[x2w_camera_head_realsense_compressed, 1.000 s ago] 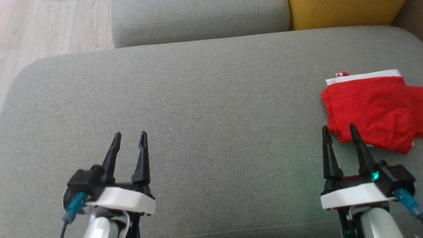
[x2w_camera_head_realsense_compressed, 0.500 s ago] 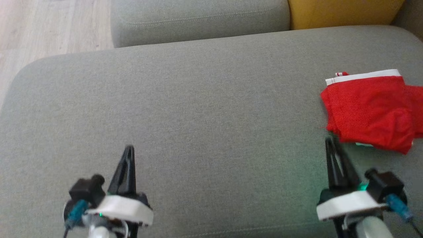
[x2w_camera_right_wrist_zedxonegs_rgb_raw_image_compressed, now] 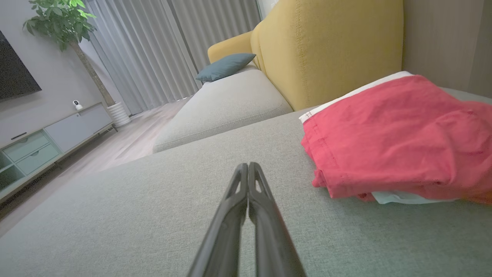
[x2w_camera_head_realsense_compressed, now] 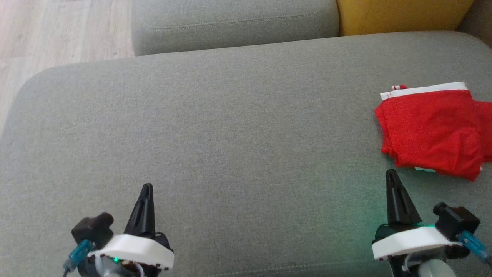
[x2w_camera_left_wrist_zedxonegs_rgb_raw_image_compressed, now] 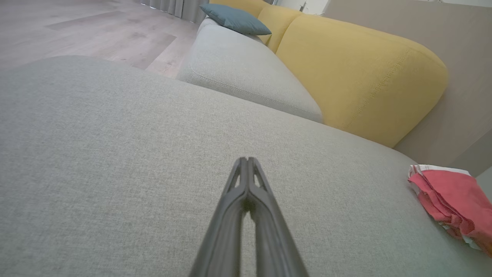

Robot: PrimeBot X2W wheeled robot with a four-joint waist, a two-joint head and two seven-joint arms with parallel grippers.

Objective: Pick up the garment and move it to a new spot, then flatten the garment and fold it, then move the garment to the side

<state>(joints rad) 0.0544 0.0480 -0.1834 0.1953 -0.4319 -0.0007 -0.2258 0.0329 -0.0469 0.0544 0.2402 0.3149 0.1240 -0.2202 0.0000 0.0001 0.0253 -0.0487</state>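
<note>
Fabric of a coarse grey weave covered the broad, round-cornered seat cushion [x2w_camera_head_realsense_compressed: 238, 127] that served as the work surface. The garment [x2w_camera_head_realsense_compressed: 432, 132] lay at the cushion's right end: soft red cloth folded into a rough, rumpled rectangle of several layers, with a smooth white band along its far edge and a sliver of pale fabric peeking out under its near edge.

The left gripper [x2w_camera_head_realsense_compressed: 147, 187] sat low over bare cushion, well apart from the garment. Its two long matte-black fingers were pressed together into one tapering spike, with nothing between them. The right gripper [x2w_camera_head_realsense_compressed: 391, 173] pointed towards the garment's near left corner, close to it but not touching. Its jaws were likewise shut tight and empty, and in the right wrist view the slender fingers met along their tips. Each gripper rose from a glossy white shell.

Behind lay a second grey cushion [x2w_camera_head_realsense_compressed: 230, 23] with a stitched seam, a plump mustard-yellow backrest [x2w_camera_head_realsense_compressed: 399, 15] and pale wood-grain flooring [x2w_camera_head_realsense_compressed: 57, 30].
</note>
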